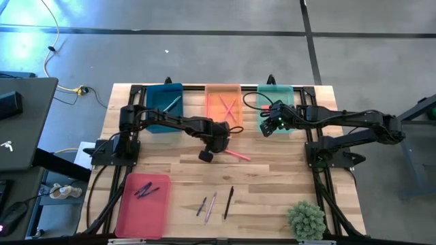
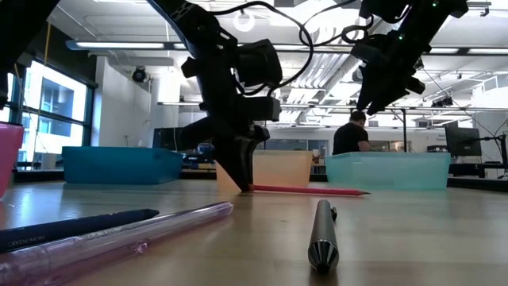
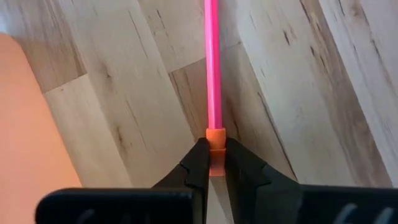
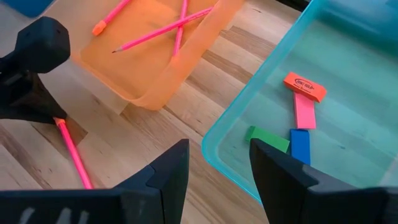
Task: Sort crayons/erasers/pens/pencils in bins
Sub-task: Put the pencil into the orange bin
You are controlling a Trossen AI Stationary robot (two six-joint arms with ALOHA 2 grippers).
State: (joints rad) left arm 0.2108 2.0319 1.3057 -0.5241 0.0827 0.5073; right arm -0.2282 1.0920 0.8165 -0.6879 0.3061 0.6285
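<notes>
Meanwhile, left jaws pinch a pink pencil (image 3: 213,87) on the wooden table (image 1: 272,190); right jaws gape.

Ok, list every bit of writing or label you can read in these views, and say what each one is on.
Nothing here reads clearly.
Orange eraser in the mint-green bin: a dark printed mark, too small to read.
Dark pen lying on the table: a line of light lettering along the barrel, too blurred to read.
Pink pencil, gripped at its end by the left gripper: no print visible.
</notes>
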